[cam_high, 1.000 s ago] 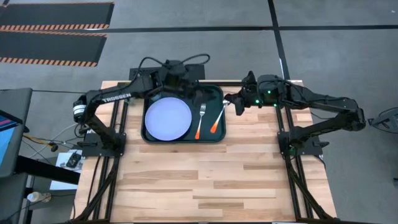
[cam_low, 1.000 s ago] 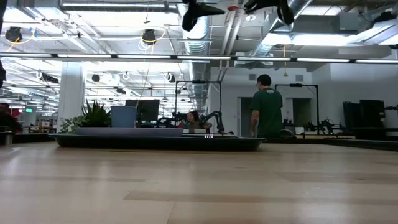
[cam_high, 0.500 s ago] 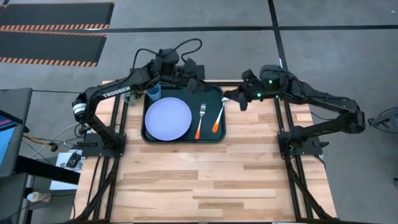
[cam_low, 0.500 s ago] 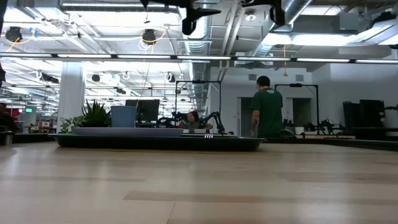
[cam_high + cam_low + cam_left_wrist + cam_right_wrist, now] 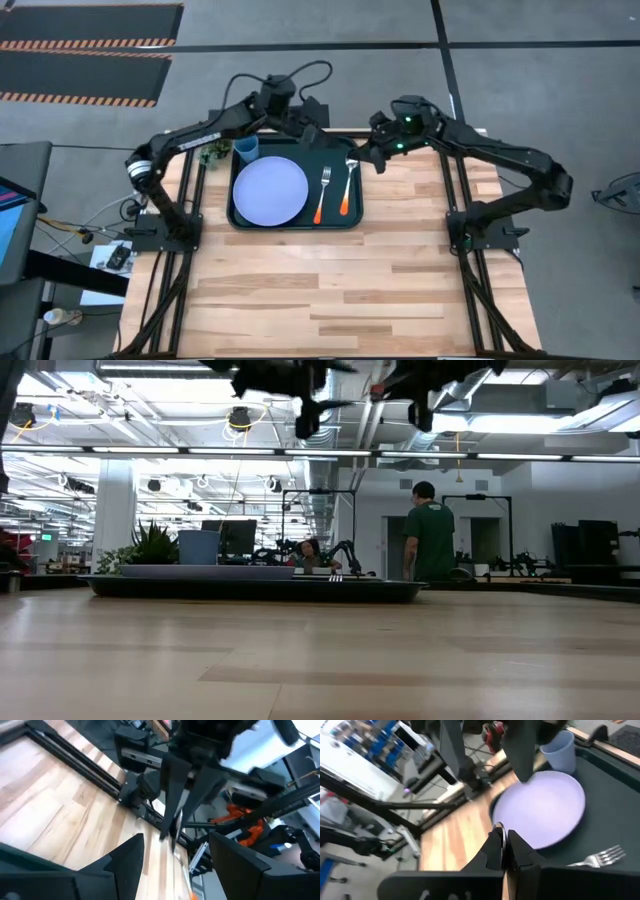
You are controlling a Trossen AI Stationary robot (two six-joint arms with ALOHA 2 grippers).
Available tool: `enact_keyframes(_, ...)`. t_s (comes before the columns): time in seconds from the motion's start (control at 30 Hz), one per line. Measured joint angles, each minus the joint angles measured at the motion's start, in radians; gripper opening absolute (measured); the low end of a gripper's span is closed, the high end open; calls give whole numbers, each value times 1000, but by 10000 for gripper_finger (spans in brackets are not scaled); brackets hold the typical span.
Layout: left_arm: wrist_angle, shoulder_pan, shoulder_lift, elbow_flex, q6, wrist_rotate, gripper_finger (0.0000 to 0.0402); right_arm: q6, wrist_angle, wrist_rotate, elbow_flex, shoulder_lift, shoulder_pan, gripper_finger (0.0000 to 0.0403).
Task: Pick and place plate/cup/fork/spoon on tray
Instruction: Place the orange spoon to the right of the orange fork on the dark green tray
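The dark green tray lies at the table's far middle. On it rest the lavender plate, the blue cup upright in the far left corner, and the fork right of the plate. My left gripper hangs open and empty above the tray's far edge; its wrist view shows the gap. My right gripper is shut on the spoon's head above the tray's far right corner; its wrist view looks over the plate, cup and fork tines.
The bare wooden tabletop stretches from the tray to the near edge. In the low view the tray sits far back, both grippers hang high above it, and a person stands in the room behind.
My left arm has drawn back toward the far edge, uncovering the cup in the high view; the cup stands where it stood. My right gripper has gone a little toward the table's left and far edge. Nothing on the tray has moved.
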Motion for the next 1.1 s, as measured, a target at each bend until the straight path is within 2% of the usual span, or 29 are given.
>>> enact_keyframes(0.2,18,26,100,0,-14,83,210,-34,-1,-5,0,49,-16,5)
enact_keyframes(0.4,105,54,130,0,-8,153,210,-44,0,-27,0,62,-45,5)
enact_keyframes(0.6,147,51,130,0,60,144,210,-35,24,-68,0,101,-79,5)
enact_keyframes(0.77,139,33,130,0,126,68,210,-10,61,-123,1,149,-81,6)
enact_keyframes(1.1,83,32,130,0,138,71,210,-9,71,-124,1,139,-86,6)
